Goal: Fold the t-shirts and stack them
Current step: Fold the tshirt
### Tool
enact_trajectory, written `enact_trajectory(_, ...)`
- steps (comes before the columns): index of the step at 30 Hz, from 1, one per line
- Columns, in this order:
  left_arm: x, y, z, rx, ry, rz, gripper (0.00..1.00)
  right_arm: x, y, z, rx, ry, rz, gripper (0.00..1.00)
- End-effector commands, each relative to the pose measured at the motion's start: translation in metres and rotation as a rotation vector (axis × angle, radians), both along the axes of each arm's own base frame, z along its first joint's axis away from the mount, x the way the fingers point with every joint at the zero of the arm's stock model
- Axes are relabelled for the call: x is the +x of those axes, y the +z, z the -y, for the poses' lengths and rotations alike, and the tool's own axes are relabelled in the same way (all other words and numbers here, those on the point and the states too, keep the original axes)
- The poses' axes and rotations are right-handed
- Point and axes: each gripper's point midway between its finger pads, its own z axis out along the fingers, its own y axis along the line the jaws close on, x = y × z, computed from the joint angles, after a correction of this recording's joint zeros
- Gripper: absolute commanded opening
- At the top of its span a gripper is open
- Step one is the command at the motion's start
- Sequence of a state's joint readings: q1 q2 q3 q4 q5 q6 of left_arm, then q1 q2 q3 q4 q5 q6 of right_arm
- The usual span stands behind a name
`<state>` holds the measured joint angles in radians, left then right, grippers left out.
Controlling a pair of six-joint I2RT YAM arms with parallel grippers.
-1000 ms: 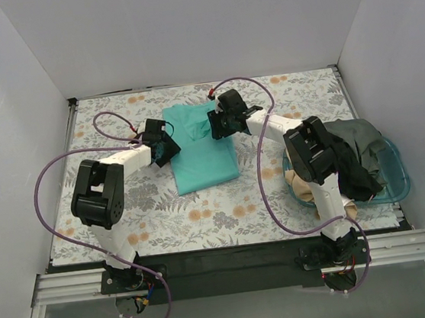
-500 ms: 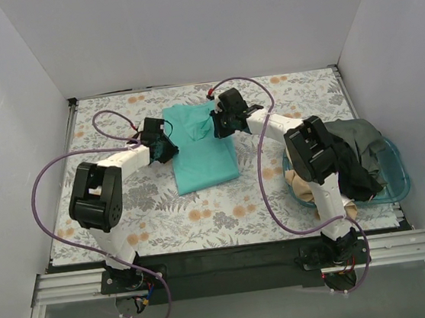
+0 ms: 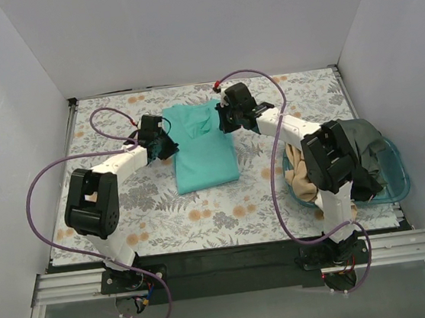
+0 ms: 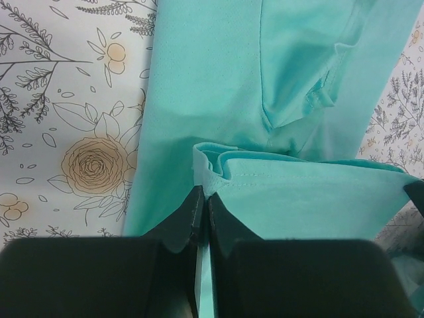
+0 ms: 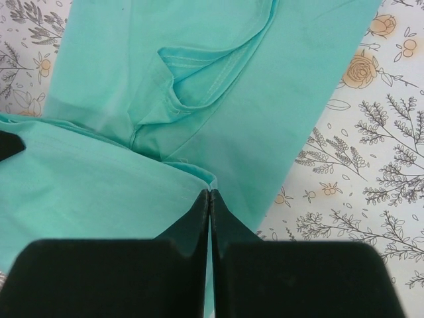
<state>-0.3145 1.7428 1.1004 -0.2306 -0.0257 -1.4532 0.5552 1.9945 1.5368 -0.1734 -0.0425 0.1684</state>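
A teal-green t-shirt (image 3: 202,151) lies folded lengthwise on the flowered table (image 3: 118,208), collar end far. My left gripper (image 3: 163,144) is shut on a folded corner of the teal cloth (image 4: 218,162) at its left edge. My right gripper (image 3: 222,121) is shut on the other corner of that fold (image 5: 199,177) at the right edge. Both hold the fold raised over the shirt's far part, where the collar (image 5: 199,73) shows. Black, grey-olive and beige shirts (image 3: 351,160) are heaped in the blue tub.
The translucent blue plastic tub (image 3: 399,176) stands at the right edge of the table, partly behind my right arm. White walls enclose the table on three sides. Purple cables loop from both arms.
Both grippers have shut and moved up a little. The visible teal shape is about the same at the near end.
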Motion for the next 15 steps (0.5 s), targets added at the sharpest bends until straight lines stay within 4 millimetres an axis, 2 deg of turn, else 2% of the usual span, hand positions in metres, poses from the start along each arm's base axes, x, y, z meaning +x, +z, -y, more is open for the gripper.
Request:
enact_trajectory(1,0.009,0.024,0.002,0.005,-0.01,0.072,0.01,0.009,0.008,0.009,-0.001,-0.046,0.035,0.01)
enact_trajectory(5,0.014,0.012,-0.001,0.031,0.005,0.053,0.01,0.014,-0.005,0.013,-0.004,-0.068,0.006,0.01)
enact_trajectory(9,0.021,-0.014,-0.009,0.094,0.033,0.003,0.04,0.023,-0.017,0.016,-0.015,-0.081,-0.012,0.01)
enact_trajectory(11,0.027,-0.017,-0.012,0.116,0.045,0.004,0.12,0.031,-0.026,0.02,-0.041,-0.106,-0.01,0.01)
enact_trajectory(13,0.029,-0.022,-0.014,0.136,0.047,-0.008,0.15,0.034,-0.041,0.021,-0.058,-0.103,-0.039,0.01)
enact_trajectory(14,0.034,-0.018,-0.016,0.149,0.061,0.002,0.18,0.037,-0.038,0.018,-0.049,-0.094,-0.036,0.12)
enact_trajectory(15,0.031,-0.02,-0.019,0.165,0.066,-0.015,0.23,0.038,-0.046,0.018,-0.059,-0.095,-0.053,0.29)
